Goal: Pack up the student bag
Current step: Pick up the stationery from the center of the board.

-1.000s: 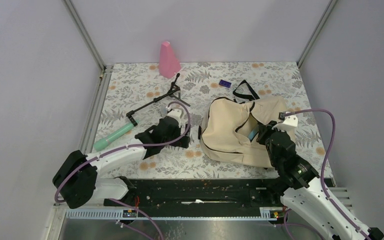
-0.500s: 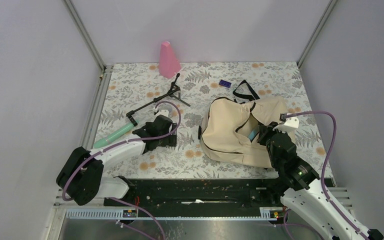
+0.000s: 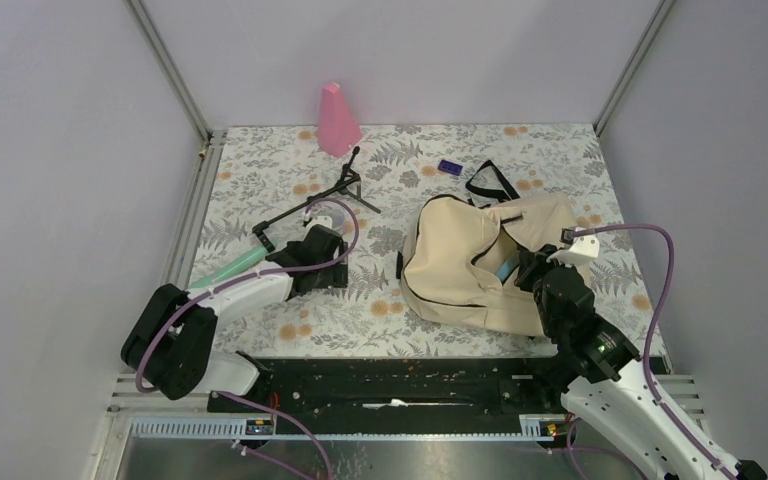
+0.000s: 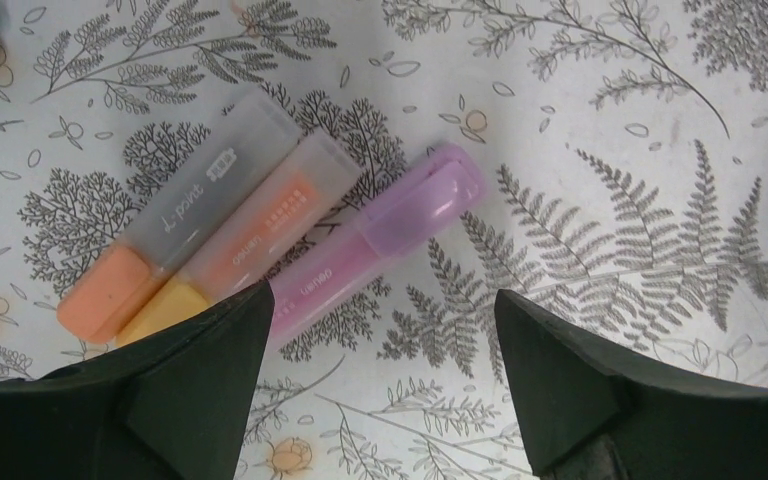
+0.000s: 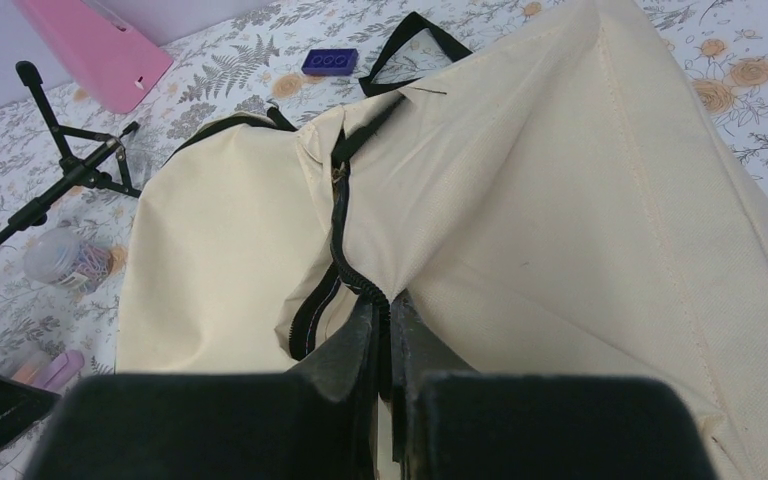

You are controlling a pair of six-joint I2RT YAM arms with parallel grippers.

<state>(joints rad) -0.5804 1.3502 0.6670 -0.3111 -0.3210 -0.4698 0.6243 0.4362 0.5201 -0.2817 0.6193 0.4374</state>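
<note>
From above, your left gripper (image 3: pixel 315 268) has swung away from the student bag (image 3: pixel 460 270) towards the green tube (image 3: pixel 225 268), with the tripod (image 3: pixel 310 205) just beyond it. The purple highlighter looks like the next pick.

At your left wrist, the jaws are spread. The purple highlighter (image 4: pixel 380 235) lies just ahead between them, and two orange highlighters (image 4: pixel 175 245) crowd the left finger.

At your right wrist, the right gripper (image 5: pixel 385 320) is pinching the bag's zipper edge (image 5: pixel 340 230), propping the mouth open
</note>
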